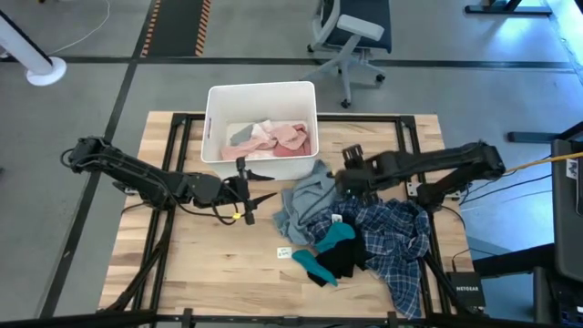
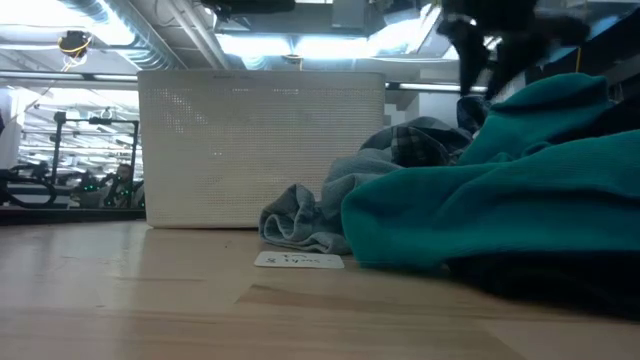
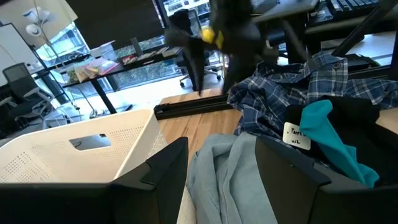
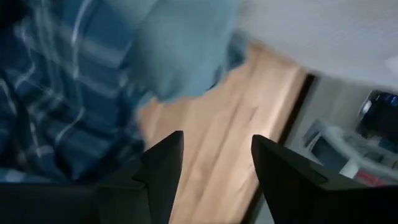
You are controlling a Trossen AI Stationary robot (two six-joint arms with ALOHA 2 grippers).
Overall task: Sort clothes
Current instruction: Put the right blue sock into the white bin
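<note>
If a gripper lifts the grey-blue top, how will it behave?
The grey-blue top lies crumpled in soft folds, so it will likely drape limply. It touches the plaid shirt, so it may drag that along.

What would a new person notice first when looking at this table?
The eye goes first to the pile of clothes on the right half of the table: a blue-white plaid shirt, a grey-blue top and a teal piece. Behind it stands a white bin with pink pieces inside. The open left gripper and open right gripper flank the grey-blue top.
</note>
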